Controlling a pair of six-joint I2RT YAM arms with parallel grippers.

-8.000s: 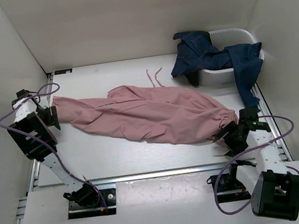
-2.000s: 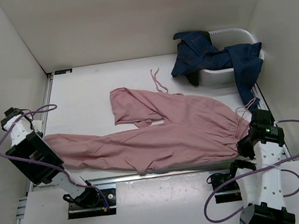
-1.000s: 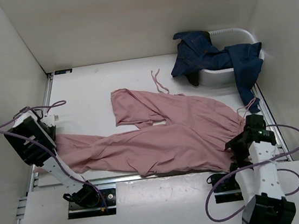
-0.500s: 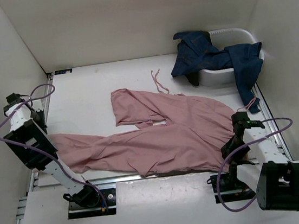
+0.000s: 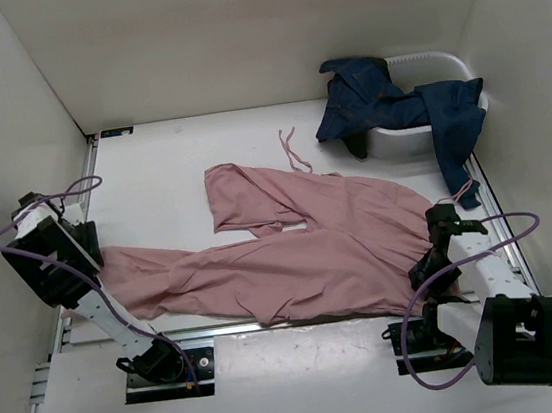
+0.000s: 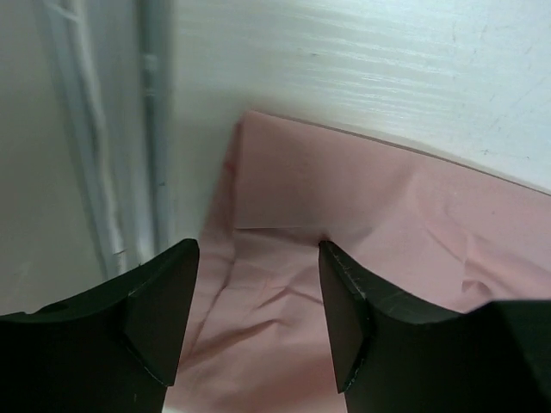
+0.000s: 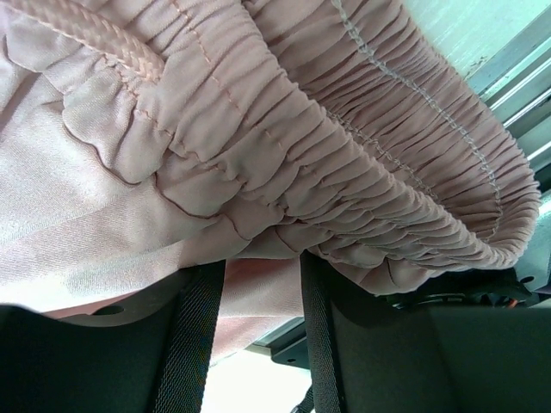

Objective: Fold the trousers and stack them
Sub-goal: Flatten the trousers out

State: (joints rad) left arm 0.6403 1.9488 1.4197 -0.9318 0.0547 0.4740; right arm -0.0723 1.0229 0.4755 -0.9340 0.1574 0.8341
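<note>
The left end effector [image 6: 254, 258] is closing over the leg end of the trousers [image 5: 302, 254]; the right end effector [image 7: 261, 275] is parted at their waistband [image 7: 387, 172].

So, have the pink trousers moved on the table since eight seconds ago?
Yes. The trousers have shifted toward the near rail; their lower edge now reaches it, and the two legs lie spread apart.

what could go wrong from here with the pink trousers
1. The right pincer is parted at the waistband, right beside the metal rail; a pull may slip it loose or snag it there.
2. The left pincer is open over the leg end of the trousers at the edge of the table; closing may catch one layer only.
3. The loose drawstring could tangle in a fold.
</note>
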